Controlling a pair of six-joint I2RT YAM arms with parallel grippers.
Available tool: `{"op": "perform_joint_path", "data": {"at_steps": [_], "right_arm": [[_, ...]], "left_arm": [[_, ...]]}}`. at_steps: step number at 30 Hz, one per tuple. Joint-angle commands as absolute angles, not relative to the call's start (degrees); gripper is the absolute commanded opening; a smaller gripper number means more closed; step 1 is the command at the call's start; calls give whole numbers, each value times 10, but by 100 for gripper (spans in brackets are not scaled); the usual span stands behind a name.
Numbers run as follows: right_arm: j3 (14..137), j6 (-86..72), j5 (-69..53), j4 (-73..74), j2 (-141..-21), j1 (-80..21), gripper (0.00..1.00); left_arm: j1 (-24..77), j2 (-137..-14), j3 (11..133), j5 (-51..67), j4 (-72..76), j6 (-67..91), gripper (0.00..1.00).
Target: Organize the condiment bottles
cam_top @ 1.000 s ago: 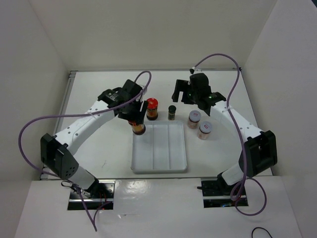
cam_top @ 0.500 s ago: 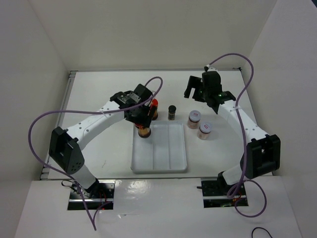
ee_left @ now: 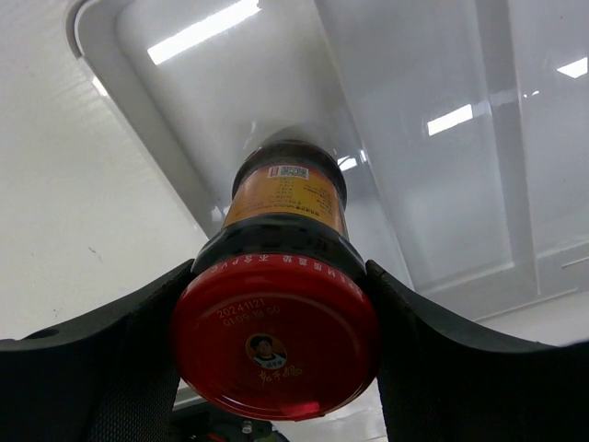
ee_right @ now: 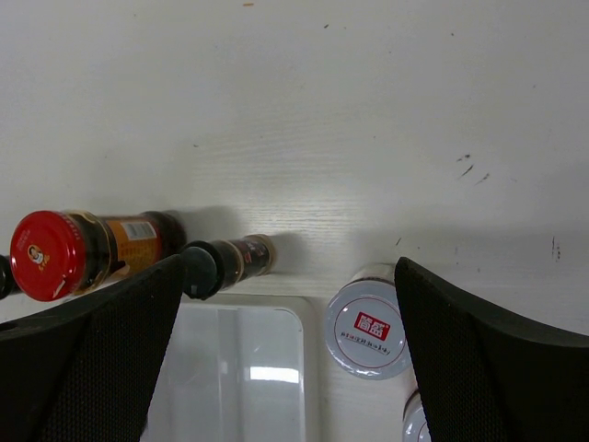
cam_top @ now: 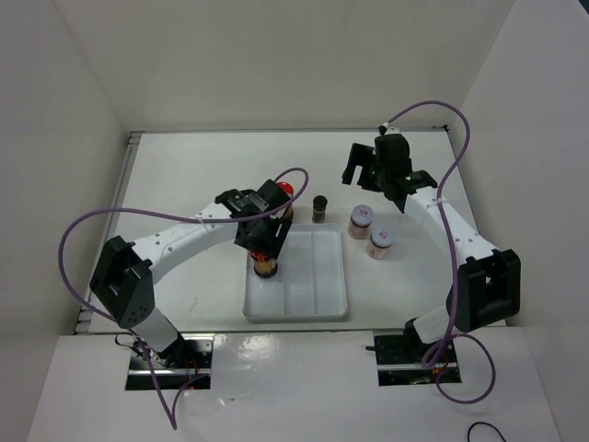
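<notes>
My left gripper (cam_top: 263,238) is shut on the red cap (ee_left: 274,336) of a red-capped jar (cam_top: 265,265). It holds the jar upright in the left section of the white tray (cam_top: 317,299); I cannot tell whether its base touches. The second red-capped jar (cam_top: 286,191) stands behind the tray, partly hidden by my left wrist. One dark black-capped jar (cam_top: 319,208) stands behind the tray. Two pinkish pale-lidded jars (cam_top: 361,217) (cam_top: 380,240) stand right of the tray. My right gripper (cam_top: 362,167) is open and empty, above the table behind them.
The right wrist view shows the red-capped jar (ee_right: 55,253), the dark jar (ee_right: 221,262), two pale lids (ee_right: 365,327) and the tray's far edge (ee_right: 239,308) below the open gripper (ee_right: 287,276). White walls enclose the table on three sides.
My left gripper has carried the red-capped jar toward the near side, from the tray's far left corner into its left section. My right gripper moved right and slightly toward the back, then held still.
</notes>
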State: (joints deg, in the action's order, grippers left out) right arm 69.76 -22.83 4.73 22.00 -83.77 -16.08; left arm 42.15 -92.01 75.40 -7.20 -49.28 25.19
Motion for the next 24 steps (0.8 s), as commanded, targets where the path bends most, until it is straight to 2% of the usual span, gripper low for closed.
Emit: {"op": "perform_joint_path", "data": {"at_steps": [1, 19, 24], "right_arm": [[690, -221, 49, 219, -822, -156, 99], [690, -221, 49, 219, -827, -156, 99], [685, -221, 49, 219, -832, -156, 99]], "left_arm": [[423, -866, 756, -80, -476, 279, 41], [445, -865, 709, -35, -465, 290, 41], [450, -871, 709, -30, -465, 285, 47]]}}
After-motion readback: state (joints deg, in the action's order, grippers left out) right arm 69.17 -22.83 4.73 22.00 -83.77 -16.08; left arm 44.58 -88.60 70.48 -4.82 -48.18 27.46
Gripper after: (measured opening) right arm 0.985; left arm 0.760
